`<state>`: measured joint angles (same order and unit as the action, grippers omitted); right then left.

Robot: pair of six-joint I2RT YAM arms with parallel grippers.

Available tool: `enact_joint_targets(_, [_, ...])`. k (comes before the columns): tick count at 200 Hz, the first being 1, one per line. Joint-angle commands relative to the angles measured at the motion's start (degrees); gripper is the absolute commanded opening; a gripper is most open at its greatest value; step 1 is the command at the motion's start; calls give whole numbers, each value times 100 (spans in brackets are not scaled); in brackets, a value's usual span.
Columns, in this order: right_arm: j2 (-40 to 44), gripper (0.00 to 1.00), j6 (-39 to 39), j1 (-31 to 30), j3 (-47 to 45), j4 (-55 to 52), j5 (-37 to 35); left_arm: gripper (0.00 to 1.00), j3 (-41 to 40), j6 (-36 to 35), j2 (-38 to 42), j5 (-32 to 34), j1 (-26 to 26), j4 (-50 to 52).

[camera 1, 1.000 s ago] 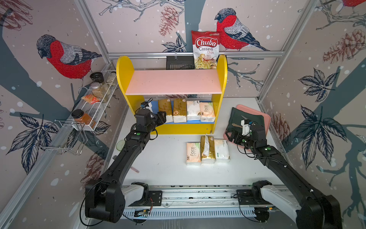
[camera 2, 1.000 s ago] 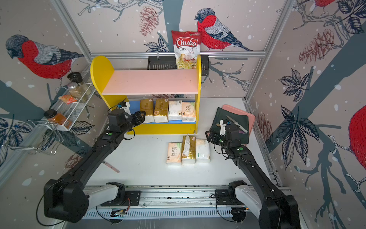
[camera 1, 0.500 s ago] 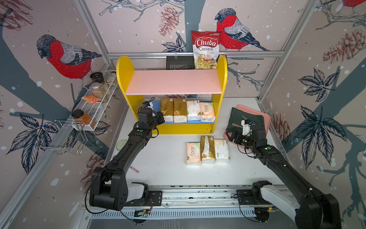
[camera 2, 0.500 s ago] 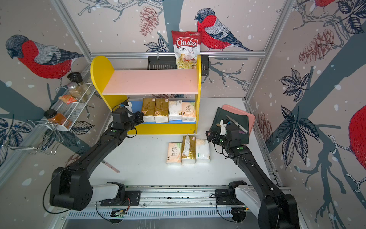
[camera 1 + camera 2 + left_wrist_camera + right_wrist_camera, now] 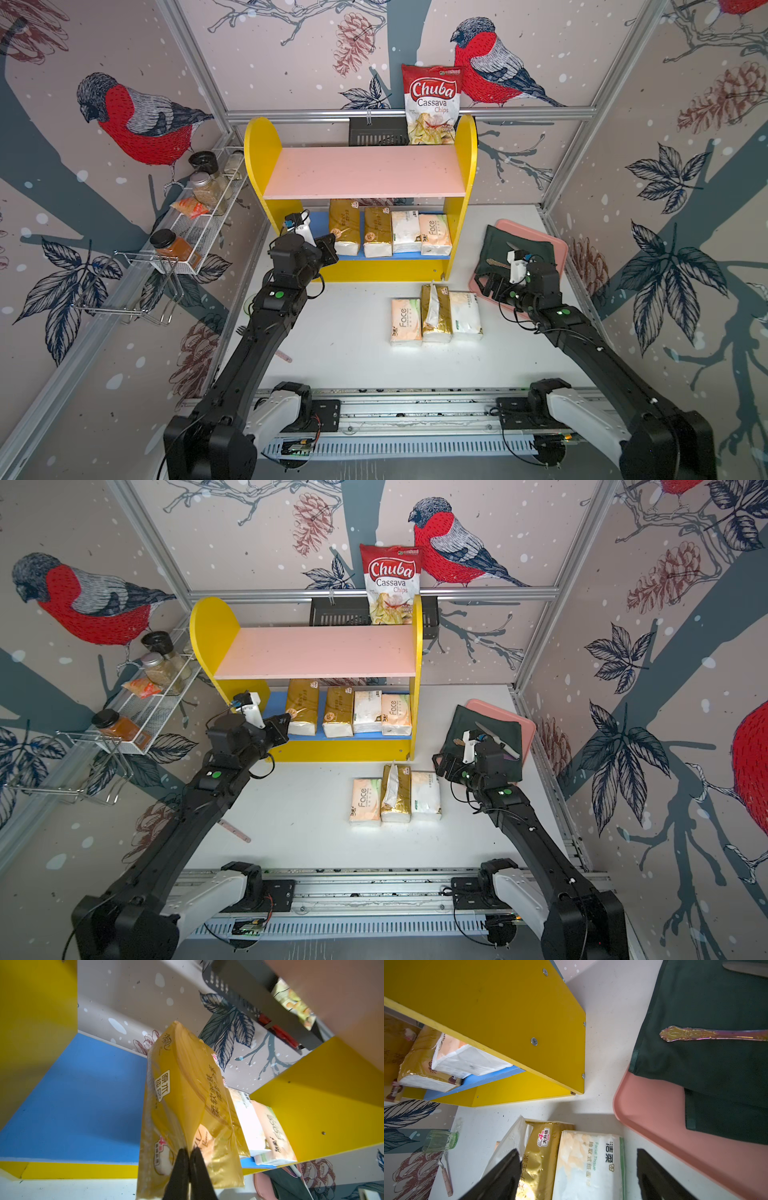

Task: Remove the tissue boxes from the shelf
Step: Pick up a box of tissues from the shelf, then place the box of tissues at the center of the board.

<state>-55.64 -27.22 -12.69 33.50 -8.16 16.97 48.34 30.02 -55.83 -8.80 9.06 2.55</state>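
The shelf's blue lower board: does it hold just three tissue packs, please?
No, a top view shows four on the blue lower board: outer gold pack, inner gold pack, white pack and peach Face pack.

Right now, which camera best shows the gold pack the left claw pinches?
The left wrist view: the gold pack fills it, left gripper pinching its wrapper. Both top views show it small on the shelf. Right wrist view: indistinct.

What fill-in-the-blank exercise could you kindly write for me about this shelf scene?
1. The blue lower board holds ___ tissue packs.
2. The left gripper is shut on a ___ foil pack.
3. The right gripper has its jaws ___.
4. On the table lie ___ packs, side by side.
Missing words: four, gold, open, three.
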Motion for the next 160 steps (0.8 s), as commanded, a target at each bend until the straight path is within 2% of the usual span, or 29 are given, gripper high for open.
enact_joint_targets(1, [-8,88,-89,7,-51,176,111,0,-395,174,656,-269,-18,365])
enact_joint_targets(30, [-81,88,-177,-19,-76,318,225,0,-1251,787,1830,-370,182,689])
enact_joint_targets(75, [-110,87,-161,-50,-89,331,206,0,-2478,1898,3330,-184,999,703])
enact_joint_targets(117, [-113,88,-169,-61,-128,341,195,0,-3074,2273,3843,43,1417,860])
enact_joint_targets(160, [-144,88,-169,-74,-159,373,175,0,-3661,2678,3920,-5,1675,580])
